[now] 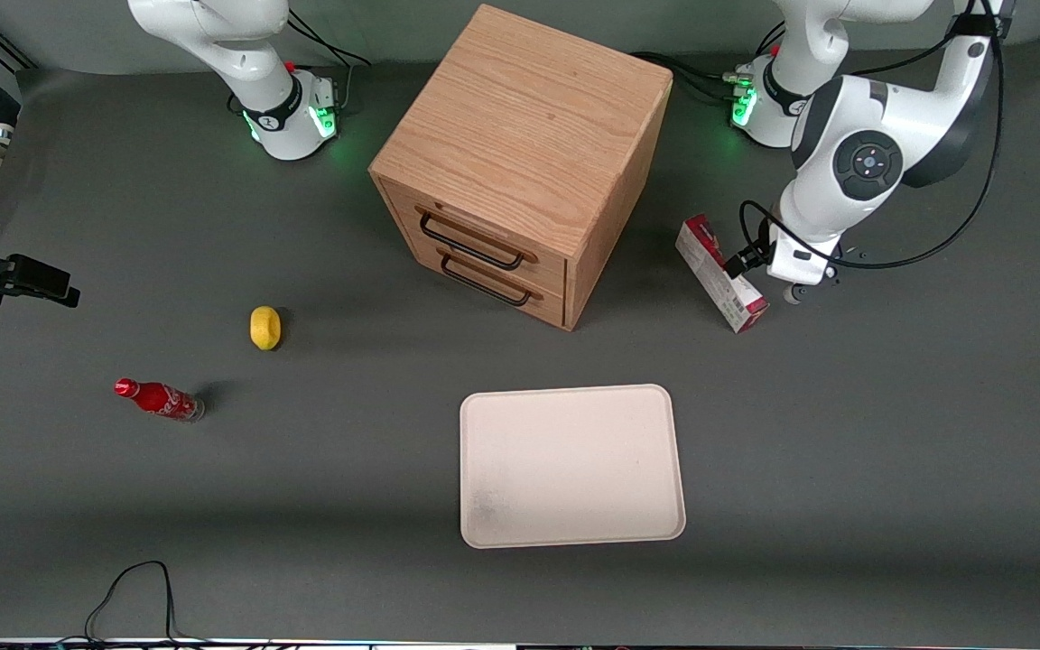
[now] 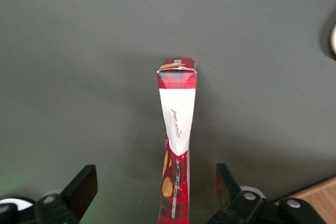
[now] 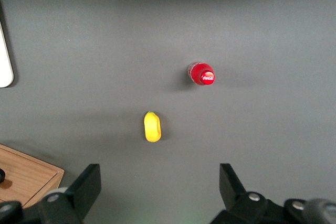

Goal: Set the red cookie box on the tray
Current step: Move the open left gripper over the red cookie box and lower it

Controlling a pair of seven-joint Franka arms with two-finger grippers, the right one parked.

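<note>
The spread pincer (image 2: 152, 192) straddles the red cookie box (image 1: 720, 273) without touching it, beside the cabinet (image 1: 520, 162), while the tray (image 1: 571, 466) holds nothing.

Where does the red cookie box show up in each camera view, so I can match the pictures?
Front view: the red cookie box lies on the table beside the wooden cabinet, toward the working arm's end, farther from the camera than the tray.
Left wrist view: the box runs lengthwise between the fingers of the open gripper, untouched.
Right wrist view: not in it.
Shared landmark: the gripper, beside the box in the front view too.
</note>
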